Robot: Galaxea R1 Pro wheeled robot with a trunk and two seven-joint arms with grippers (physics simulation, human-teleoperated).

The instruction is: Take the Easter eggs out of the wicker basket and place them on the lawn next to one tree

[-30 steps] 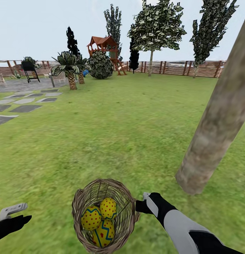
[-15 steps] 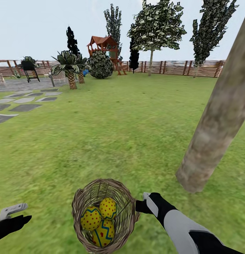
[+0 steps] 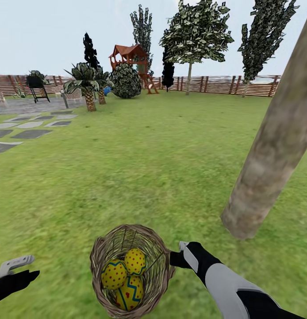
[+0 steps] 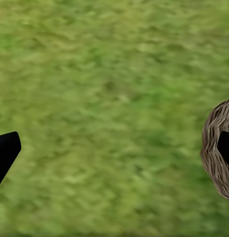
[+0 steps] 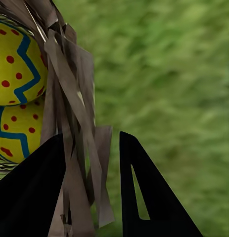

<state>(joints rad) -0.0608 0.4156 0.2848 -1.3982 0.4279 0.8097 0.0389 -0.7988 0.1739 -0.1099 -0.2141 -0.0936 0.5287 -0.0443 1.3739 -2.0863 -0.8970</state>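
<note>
Eggs (image 3: 125, 277), all three, lie in the basket (image 3: 100, 252), whose rim wall passes between the right claw's (image 3: 176, 258) nearly closed fingers. The left claw (image 4: 114, 153), spread wide and holding nothing, hangs beside the basket; the tree (image 3: 259, 177) stands near it on the lawn (image 3: 140, 168).

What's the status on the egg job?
Right gripper straddling wicker basket rim. Left gripper open over lawn. Three eggs in basket. Tree close.

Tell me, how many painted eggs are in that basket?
3. All lie inside the wicker basket: one egg at left, one with red dots behind it, one nearest the camera. Any beneath them would be hidden.
</note>
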